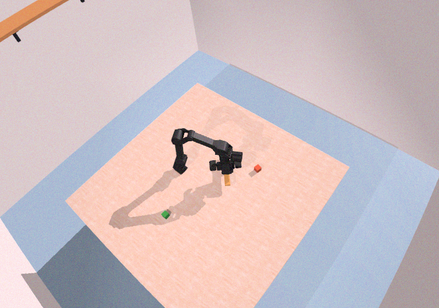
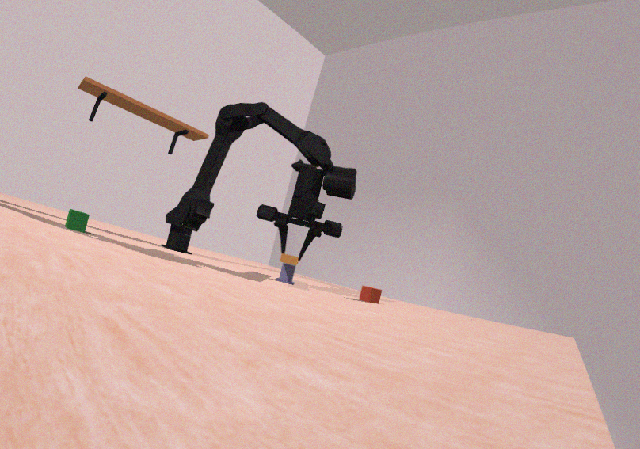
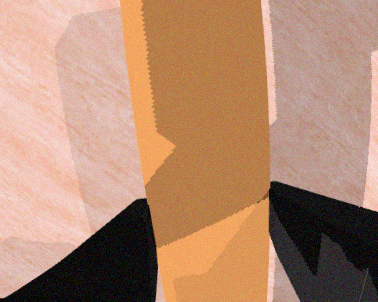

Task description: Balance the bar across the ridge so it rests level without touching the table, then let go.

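The orange bar point(image 1: 227, 180) point(image 2: 289, 259) point(image 3: 208, 100) is clear of the table, seen end-on in the exterior view and running lengthwise through the wrist view. My gripper point(image 2: 291, 256) point(image 3: 208, 204) points down and is shut on the bar, one finger on each side. The blue-purple ridge point(image 2: 287, 272) stands on the table directly below the bar in the exterior view. No gap shows between bar and ridge there, but I cannot tell whether they touch. The arm and bar hide the ridge in the top view, and it does not show in the wrist view.
A red cube point(image 1: 257, 168) point(image 2: 370, 294) lies on the table to the right of the gripper. A green cube point(image 1: 165, 214) point(image 2: 77, 220) lies farther off to the left. An orange shelf point(image 1: 45, 5) point(image 2: 144, 111) is on the wall.
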Available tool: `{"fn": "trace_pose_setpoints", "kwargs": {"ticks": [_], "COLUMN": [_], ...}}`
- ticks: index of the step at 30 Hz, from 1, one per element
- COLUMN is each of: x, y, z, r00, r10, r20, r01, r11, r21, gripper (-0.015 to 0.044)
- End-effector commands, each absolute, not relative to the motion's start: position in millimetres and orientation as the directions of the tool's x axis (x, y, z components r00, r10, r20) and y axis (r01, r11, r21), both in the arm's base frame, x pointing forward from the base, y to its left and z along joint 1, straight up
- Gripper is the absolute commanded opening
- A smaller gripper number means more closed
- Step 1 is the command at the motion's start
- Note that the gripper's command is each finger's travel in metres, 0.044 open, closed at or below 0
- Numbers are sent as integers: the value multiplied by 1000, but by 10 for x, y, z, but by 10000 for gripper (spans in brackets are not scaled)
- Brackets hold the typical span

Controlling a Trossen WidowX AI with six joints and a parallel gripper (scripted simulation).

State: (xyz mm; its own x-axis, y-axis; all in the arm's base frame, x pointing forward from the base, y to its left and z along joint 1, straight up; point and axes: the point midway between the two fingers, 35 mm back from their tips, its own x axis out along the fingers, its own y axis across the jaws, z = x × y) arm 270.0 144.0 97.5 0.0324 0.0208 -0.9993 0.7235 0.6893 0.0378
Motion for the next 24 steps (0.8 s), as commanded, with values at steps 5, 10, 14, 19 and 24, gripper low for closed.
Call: {"fn": "trace_pose_setpoints", "kwargs": {"ticks": [5,10,14,19,24], "x": [2699,2699,2699,2699,2699], "y": [1440,1440,1440,1440,1440], "z": [974,974,974,974,974], "r00": [32,32,32,32,32], "r10": [21,21,21,21,21], "r20": [-999,-999,-999,-999,-999], "r01": [723,723,723,723,723], "r11": [689,689,689,689,689], "r21": [38,38,38,38,38], "gripper": [0,105,167,167,167]}}
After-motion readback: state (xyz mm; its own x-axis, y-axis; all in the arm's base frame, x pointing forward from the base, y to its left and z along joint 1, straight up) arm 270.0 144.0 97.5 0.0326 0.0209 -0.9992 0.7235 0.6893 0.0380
